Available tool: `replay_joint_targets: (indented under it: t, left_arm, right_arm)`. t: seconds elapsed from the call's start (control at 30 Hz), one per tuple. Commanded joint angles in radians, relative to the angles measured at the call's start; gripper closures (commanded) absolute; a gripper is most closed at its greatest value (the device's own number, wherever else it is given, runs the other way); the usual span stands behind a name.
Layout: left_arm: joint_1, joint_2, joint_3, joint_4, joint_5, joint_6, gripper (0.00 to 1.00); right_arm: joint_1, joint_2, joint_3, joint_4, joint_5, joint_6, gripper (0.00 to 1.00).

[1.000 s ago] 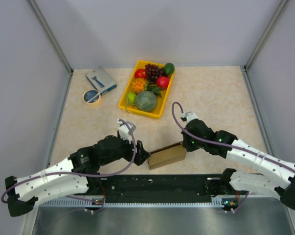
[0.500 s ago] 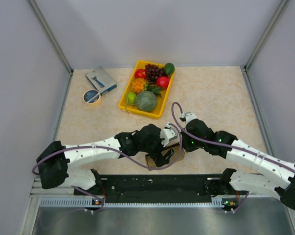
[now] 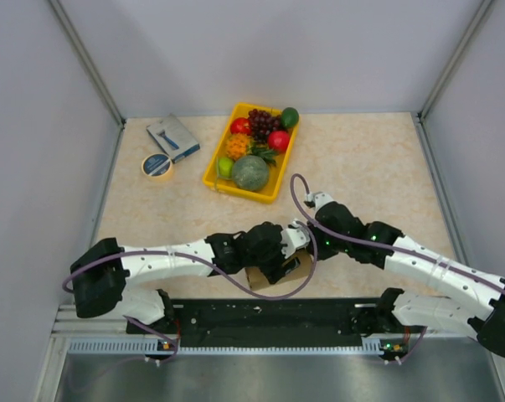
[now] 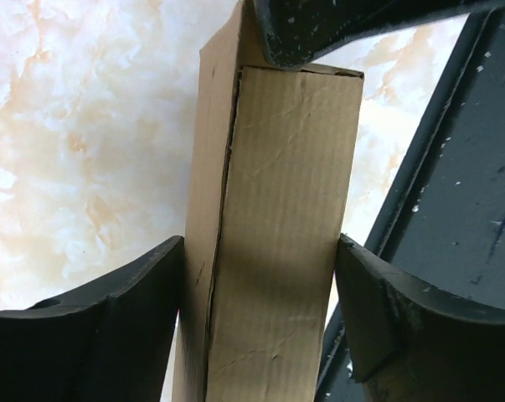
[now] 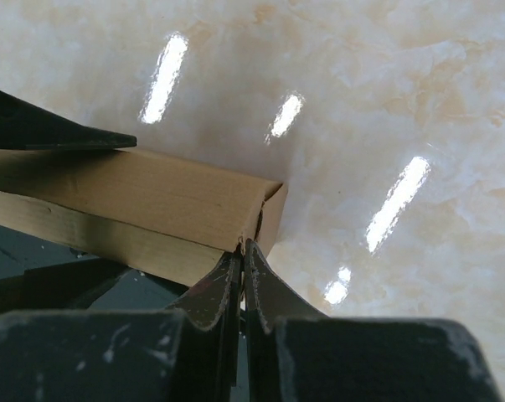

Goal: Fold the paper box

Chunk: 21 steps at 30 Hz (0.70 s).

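The paper box (image 4: 277, 209), folded into a long brown bar, lies near the table's front edge (image 3: 256, 280). My left gripper (image 4: 259, 276) straddles its middle from above. Its two black fingers (image 4: 135, 318) flank the box's long sides, but it is still closing, not yet shut on the box. In the top view the left wrist (image 3: 273, 251) hides most of the box. My right gripper (image 5: 242, 251) is shut, with its tips together against the box's (image 5: 152, 197) right end corner. One right finger (image 4: 319, 33) shows over the box's far end.
A yellow tray (image 3: 212, 172) of fruit stands at the back centre. A blue-grey box (image 3: 173, 137) and a tape roll (image 3: 157, 166) lie at the back left. The black base rail (image 3: 269, 322) runs just in front of the box. Walls close in on both sides.
My left arm has swung right from the box's left end to over its middle, and its jaws have narrowed toward the box's sides. The right arm has stayed in place.
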Motion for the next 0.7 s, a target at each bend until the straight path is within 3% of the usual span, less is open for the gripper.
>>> replay_joint_targets:
  t: [0.0,0.07,0.23,0.67]
  left_arm:
    - [-0.02,0.025,-0.026,0.059,-0.114,0.017,0.32]
    - [-0.031,0.028,-0.036,0.071,-0.149,0.017,0.41]
    - [-0.052,0.042,-0.047,0.082,-0.196,0.007,0.5]
    - [-0.084,0.06,-0.069,0.114,-0.246,0.007,0.53]
  right_arm:
    - [0.0,0.014,0.061,-0.013,-0.031,0.005,1.0]
    - [0.0,0.01,0.064,-0.021,-0.043,0.011,1.0]
    - [0.0,0.014,0.088,-0.065,-0.069,0.041,1.0]
    - [0.022,-0.087,-0.045,0.031,0.012,0.04,1.0]
